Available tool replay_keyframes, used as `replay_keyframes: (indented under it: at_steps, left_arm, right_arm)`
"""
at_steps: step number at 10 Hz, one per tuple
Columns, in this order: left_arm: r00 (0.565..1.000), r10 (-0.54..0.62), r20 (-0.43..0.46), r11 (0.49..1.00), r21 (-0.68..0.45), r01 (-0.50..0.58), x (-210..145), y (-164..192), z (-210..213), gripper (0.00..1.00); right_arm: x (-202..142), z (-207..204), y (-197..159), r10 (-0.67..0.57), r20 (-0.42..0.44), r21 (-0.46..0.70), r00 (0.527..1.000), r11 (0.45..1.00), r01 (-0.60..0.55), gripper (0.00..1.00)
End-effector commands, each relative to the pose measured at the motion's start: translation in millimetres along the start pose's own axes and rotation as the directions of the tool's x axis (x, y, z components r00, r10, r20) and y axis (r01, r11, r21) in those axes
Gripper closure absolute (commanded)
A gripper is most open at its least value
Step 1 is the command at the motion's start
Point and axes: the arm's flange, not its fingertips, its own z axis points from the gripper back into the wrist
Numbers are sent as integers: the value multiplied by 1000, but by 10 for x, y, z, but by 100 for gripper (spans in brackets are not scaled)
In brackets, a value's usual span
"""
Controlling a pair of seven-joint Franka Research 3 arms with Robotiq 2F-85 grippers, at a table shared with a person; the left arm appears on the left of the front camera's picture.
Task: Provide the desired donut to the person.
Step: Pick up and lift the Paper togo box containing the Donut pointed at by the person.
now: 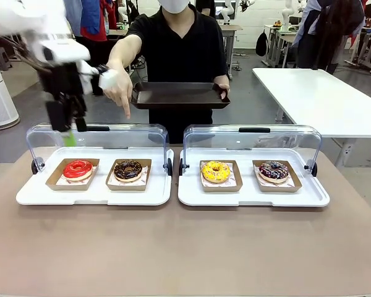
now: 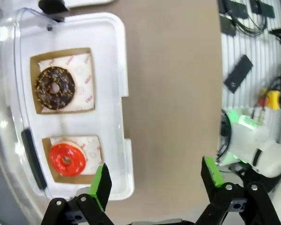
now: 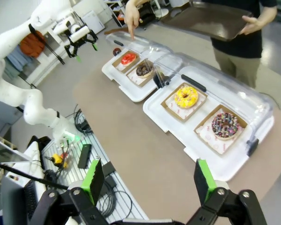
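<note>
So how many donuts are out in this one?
4: a red donut and a chocolate donut in the left case, a yellow donut and a dark sprinkled donut in the right case. None seems hidden.

Bright, even indoor light falls from overhead. Shadows under the white trays [image 1: 93, 197] are faint and soft. In the front view the left arm [image 1: 46, 46] at ten o'clock is smeared by motion blur, while the rest is sharp. Pale glare streaks the clear lids [image 1: 253, 139]. The left wrist view is soft all over and washed out at nine o'clock. Both wrist views bend straight lines near their edges.
</note>
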Motion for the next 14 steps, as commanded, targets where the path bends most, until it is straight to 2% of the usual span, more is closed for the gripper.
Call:
replay_keyframes:
  at_steps: [1,3,5,7,8,13,14]
  left_arm:
    - [1000,1,-16,999,55,0,109,13,-345,0]
    - [1000,-22,14,995,96,21,264,18,-739,0]
    - [991,-128,-26,984,125,130,284,59,-941,0]
    - [989,-145,36,984,106,140,241,80,-902,0]
    - [995,-99,0,990,101,99,322,67,-961,0]
    - [993,-115,3,988,103,114,298,85,-964,0]
    - [995,-95,-18,988,122,96,210,113,-1087,0]
  right_arm:
    - [-5,1,-8,1,7,10,1000,1000,-1,0]
    - [-5,1,-8,1,7,10,1000,1000,-1,0]
    - [-5,1,-8,1,7,10,1000,1000,-1,0]
    - [-5,1,-8,1,7,10,1000,1000,-1,0]
    - [-5,1,-8,1,7,10,1000,1000,-1,0]
    - [-5,1,-8,1,7,10,1000,1000,-1,0]
    - [-5,1,-8,1,7,10,1000,1000,-1,0]
